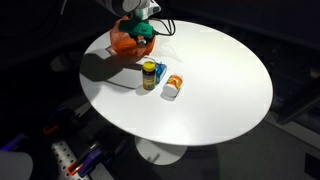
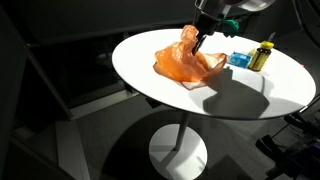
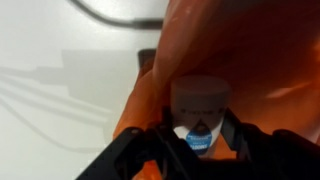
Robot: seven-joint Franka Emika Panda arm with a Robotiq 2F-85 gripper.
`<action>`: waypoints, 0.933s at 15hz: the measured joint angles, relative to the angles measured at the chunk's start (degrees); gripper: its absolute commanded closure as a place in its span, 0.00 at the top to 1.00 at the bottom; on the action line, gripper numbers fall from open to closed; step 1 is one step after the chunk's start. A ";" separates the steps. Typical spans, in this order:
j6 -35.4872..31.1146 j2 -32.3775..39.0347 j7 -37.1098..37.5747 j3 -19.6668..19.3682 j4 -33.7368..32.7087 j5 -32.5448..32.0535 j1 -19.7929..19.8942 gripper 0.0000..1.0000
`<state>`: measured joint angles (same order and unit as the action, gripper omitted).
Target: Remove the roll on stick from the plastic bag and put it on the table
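Roll-on stick (image 3: 200, 105): grey cap, blue-white label. Sits in the mouth of the orange plastic bag (image 3: 250, 50), seen best in the wrist view.

Gripper (image 3: 200, 150): dark fingers (image 3: 140, 160) close in at 9 and 3 o'clock of the label, clamped on the stick. The view is blurred.

In both exterior views the gripper (image 1: 140, 32) (image 2: 203, 42) is down in the bag's mouth. The bag (image 1: 125, 42) lies at 11 o'clock on the round white table (image 1: 230, 90).

At 5 o'clock from the bag: a yellow bottle (image 1: 149, 75) upright, a small blue item (image 1: 160, 71) just beside it, and a white-orange bottle (image 1: 172, 87) lying down.
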<state>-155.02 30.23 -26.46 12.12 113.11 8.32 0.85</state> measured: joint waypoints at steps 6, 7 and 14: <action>7.15 -2.12 0.12 1.11 -0.83 0.18 0.94 0.25; 8.53 -2.71 0.12 1.13 -0.85 0.20 0.96 0.25; 18.74 -8.46 0.62 0.38 -0.74 0.21 0.96 0.25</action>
<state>-136.28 21.77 -25.83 12.50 112.37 8.53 1.81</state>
